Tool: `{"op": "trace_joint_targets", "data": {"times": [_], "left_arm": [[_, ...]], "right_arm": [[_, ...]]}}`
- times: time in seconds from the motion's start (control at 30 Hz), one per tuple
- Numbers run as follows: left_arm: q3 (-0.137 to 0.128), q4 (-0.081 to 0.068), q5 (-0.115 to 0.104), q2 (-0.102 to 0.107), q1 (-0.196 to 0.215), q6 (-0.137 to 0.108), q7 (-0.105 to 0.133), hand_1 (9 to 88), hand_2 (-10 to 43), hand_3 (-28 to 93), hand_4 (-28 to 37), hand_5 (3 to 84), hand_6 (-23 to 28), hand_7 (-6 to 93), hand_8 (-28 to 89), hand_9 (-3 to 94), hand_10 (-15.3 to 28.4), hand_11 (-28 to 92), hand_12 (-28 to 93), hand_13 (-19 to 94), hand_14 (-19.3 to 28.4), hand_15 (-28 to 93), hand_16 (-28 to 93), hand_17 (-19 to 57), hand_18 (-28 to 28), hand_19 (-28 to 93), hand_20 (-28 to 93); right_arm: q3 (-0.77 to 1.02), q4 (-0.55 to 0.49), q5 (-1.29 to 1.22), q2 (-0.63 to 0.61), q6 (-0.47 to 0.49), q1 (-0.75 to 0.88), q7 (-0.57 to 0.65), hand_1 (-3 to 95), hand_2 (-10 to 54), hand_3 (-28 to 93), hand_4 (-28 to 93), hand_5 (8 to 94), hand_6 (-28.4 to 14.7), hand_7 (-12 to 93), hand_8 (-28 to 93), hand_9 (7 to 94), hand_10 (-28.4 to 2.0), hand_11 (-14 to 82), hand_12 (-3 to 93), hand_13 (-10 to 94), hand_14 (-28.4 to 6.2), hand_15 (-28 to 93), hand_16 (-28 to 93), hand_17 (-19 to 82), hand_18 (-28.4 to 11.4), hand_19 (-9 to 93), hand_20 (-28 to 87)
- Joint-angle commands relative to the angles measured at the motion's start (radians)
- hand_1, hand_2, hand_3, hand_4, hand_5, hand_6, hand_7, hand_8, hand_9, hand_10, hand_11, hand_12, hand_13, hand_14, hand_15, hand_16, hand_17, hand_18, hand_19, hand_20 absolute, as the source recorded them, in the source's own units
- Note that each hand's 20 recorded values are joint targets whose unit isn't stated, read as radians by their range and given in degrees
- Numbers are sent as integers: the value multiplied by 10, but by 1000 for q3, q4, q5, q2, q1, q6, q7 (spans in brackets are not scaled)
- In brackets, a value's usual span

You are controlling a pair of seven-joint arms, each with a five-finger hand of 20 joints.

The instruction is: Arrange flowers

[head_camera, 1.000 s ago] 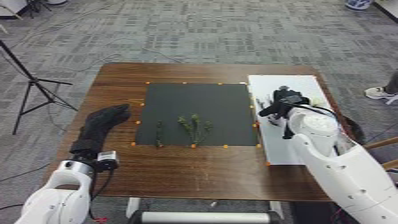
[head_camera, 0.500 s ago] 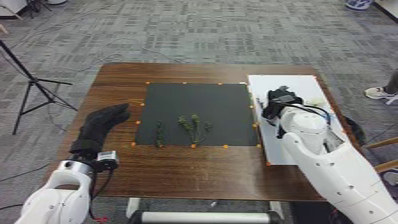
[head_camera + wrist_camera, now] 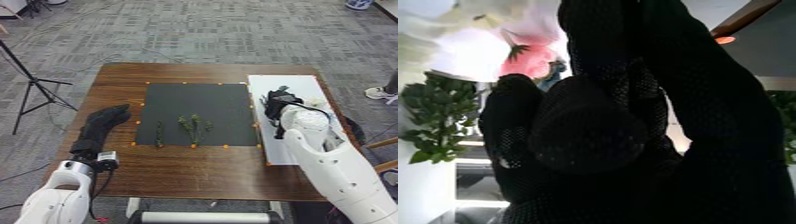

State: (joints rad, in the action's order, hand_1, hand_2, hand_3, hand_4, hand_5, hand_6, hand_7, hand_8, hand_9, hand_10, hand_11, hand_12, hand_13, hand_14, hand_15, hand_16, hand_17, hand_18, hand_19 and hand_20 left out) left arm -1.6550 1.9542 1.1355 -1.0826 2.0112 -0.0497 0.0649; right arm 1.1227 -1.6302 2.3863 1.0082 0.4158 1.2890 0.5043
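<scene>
Gray patterned carpet (image 3: 222,42) covers the floor. Brown wooden desk (image 3: 209,175) on it, black tripod (image 3: 32,82) standing off its left side, part of a wooden chair (image 3: 384,143) by its right side. Two white arms come in from the bottom edge, right arm (image 3: 342,175) over the desk's right side, left arm (image 3: 67,192) at the near left corner. Dark square mat (image 3: 195,97) lies mid-desk; long white board (image 3: 282,155) sits just beside it, on the right.

Left hand (image 3: 107,117), black glove, is over the left part of the desk, beside the mat and apart from it; fingers straight and relaxed, holding nothing. Right hand (image 3: 277,102), black glove too, is over the white board, near the mat's right edge. It's closed; can't tell if it's gripping anything.

Flowers: pale flowers (image 3: 318,102) at the board, just beside the right hand. Right wrist view has a pink flower (image 3: 531,59), white blooms (image 3: 469,55) and green leaves (image 3: 438,112) close around the glove. Green sprigs (image 3: 189,129) lie on the near part of the mat, one set a bit apart from the others. Small orange markers (image 3: 194,146) dot the mat's edges.
</scene>
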Motion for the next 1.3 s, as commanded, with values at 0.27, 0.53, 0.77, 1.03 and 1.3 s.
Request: {"op": "trace_joint_targets", "data": {"times": [0.27,0.53,0.77,1.03,1.3], "left_arm": [[3,7,-4,6,-1,17,-21,210,10,668,-257,464,47,144,-75,475,143,190,114,343,187,178,6,0,139,75,147],[-3,12,-2,13,3,15,-21,209,10,668,-258,463,46,144,-74,475,143,190,114,342,186,177,6,0,139,75,147],[-11,19,-1,17,10,16,-25,209,9,669,-258,464,47,144,-74,475,144,191,114,343,186,177,6,0,139,75,148],[-11,22,0,17,15,18,-25,209,10,667,-257,464,47,144,-74,475,144,190,113,342,186,177,6,0,139,76,147],[-15,26,-1,14,25,19,-27,209,10,667,-256,464,48,142,-74,475,144,191,114,342,186,177,7,-1,140,76,147]], "right_arm": [[94,-217,-121,-50,-117,74,19,534,-91,621,-27,767,-18,337,272,937,-110,374,279,937,2,676,216,733,-103,932,564],[67,-306,-149,12,-102,128,36,530,-94,631,-23,771,-20,340,270,937,-108,382,276,937,1,685,212,737,-101,932,572],[-3,-304,-142,86,-80,125,51,530,-95,633,-24,776,-22,338,267,937,-109,385,271,937,0,689,208,741,-99,932,577],[-25,-248,-95,182,-60,130,67,531,-95,634,-21,778,-23,338,266,937,-110,388,266,937,-1,693,206,746,-97,932,577],[22,-190,-46,261,-60,172,86,531,-95,635,-22,779,-23,339,265,937,-109,390,261,937,1,696,204,747,-95,932,580]]}}
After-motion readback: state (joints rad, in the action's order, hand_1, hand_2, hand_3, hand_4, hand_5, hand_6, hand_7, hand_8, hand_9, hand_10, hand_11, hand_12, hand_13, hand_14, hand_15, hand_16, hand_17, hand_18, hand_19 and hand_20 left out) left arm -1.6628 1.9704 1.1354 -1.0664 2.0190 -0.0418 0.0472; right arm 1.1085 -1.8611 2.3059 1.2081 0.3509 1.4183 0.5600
